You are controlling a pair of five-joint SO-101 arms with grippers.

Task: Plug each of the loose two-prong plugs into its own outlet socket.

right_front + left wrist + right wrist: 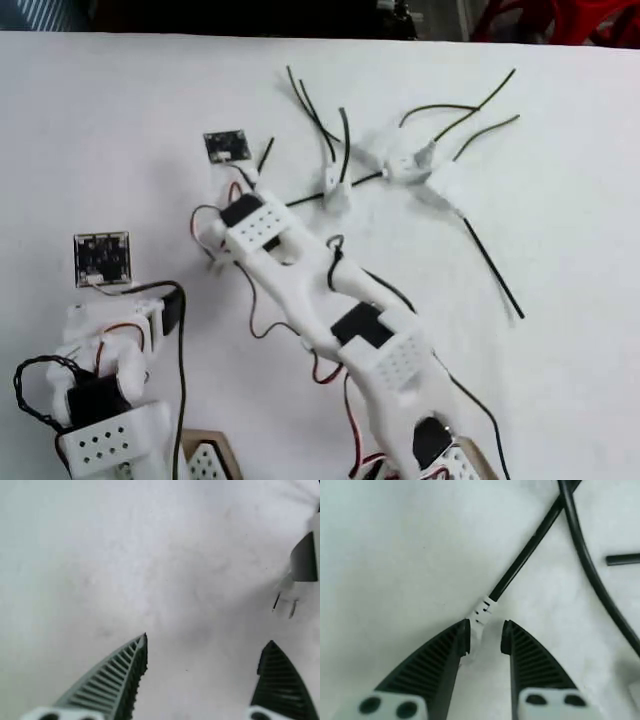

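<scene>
Left tool [207, 642]: spread wide, with nothing between its ribbed fingers [117, 677]. It hangs over bare counter [125, 555], well apart from the tangle.
Right tool [485, 630]: narrow gap. The tail end of a white plug [479, 617] sits between the fingers [445, 660], against one of them, and a strip of counter shows beside the other.
White plug: lies flat on the counter at the tangle's near fringe. Its black cable [530, 550] runs straight away from the right tool.
Second cable [592, 575]: crosses the white plug's cable on the tangle side and curves off past the right tool.
Two-prong plug [304, 560]: has a dark body and two bare prongs, clear of both left tool fingers. How far it sits from the tangle cannot be told.
Tangle [400, 160]: a cluster of white pieces and thin black cables spread over the counter. Which pieces are plugs and which are sockets cannot be told.
Stray cable [492, 262]: runs out of the tangle across open counter.
Right arm [330, 290]: white, stretched slantwise over the counter toward the tangle and ending near its edge.
Left arm [100, 400]: white, folded short, well apart from the tangle, with the right arm between them.
Dark square boards: one [227, 146] is near the tangle by the right arm's end. The other [101, 257] is well apart from it by the left arm's end.
</scene>
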